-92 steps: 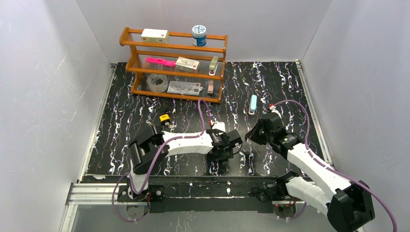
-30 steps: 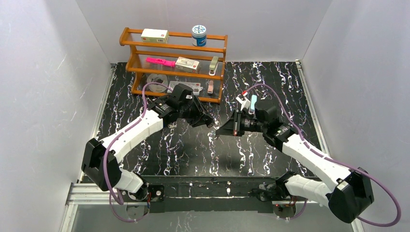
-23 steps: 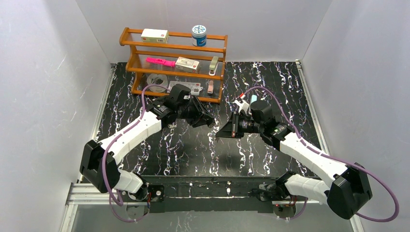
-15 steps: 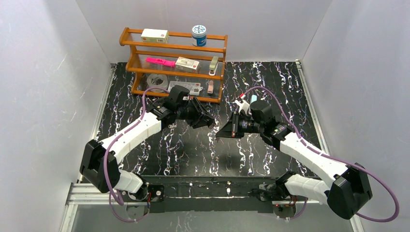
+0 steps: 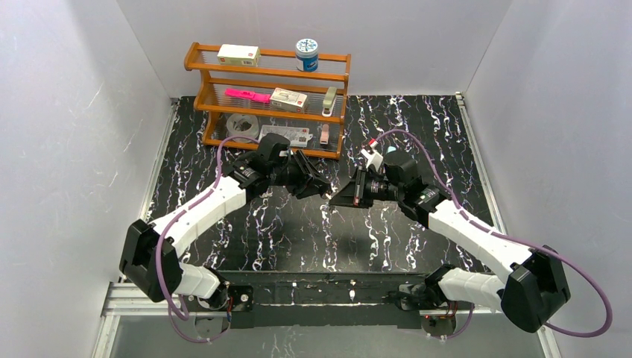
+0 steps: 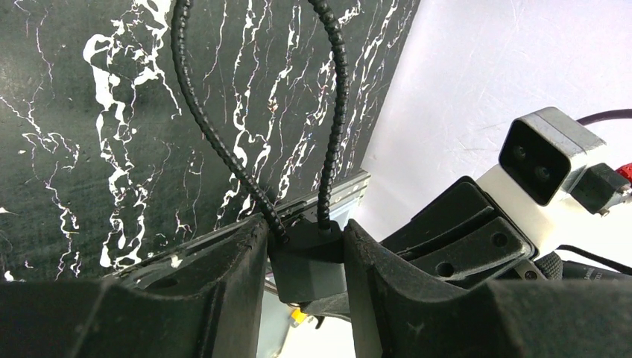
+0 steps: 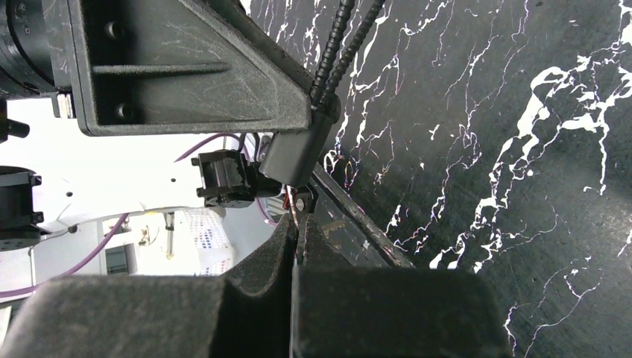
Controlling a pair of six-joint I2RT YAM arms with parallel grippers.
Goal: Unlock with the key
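Gripping the black lock body (image 6: 309, 261) while partly open, the left jaws hold it above the table (image 5: 283, 231). The right jaws pinch the key (image 7: 301, 205) tightly, its tip just beside the lock body.

No legible text anywhere

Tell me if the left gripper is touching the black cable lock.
Touching. The left wrist view shows the cable lock clamped between both fingers of the left gripper.
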